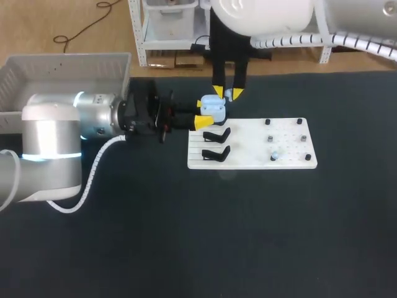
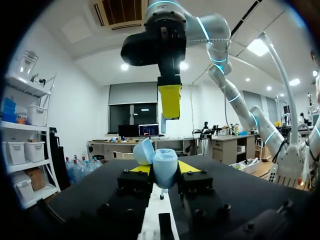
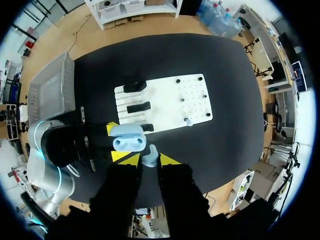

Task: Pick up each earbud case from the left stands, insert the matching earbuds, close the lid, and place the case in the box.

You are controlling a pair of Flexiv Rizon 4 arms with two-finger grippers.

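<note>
1. Earbud case, pale blue. It is held over the left end of the white board, above the row of stands. The lid is swung open, and two hollows in the base face upward.
2. Left gripper. It comes in level from the left, with its yellow tips pressed against opposite sides of the case.
3. Right gripper. It hangs straight down just above and behind the open case, apart from it. Its tips pinch a small pale blue earbud.
4. Grey box. It sits at the table's far left corner, well apart from the board. Only its own grey floor and ribbed walls show inside.
5. Board contents. Black stands sit at the left end and small dark pegs at the right end. One peg near the front edge carries a tiny pale piece, too small to identify.
6. Table, with a dark cloth top that bears the board and box.
7. Differences between views:
   - The right wrist view looks down into the case hollows. It counts three stands, the third just beside the case.
   - The head view shows two stands, with the case and left gripper covering the place of the third.
   - The left wrist view alone shows the case side-on, upright between its own tips, with the lid tilted back. One yellow finger of the right gripper hangs directly above.
   - The earbud is plain in the right wrist view, a speck in the head view, and not made out in the left wrist view.
</note>
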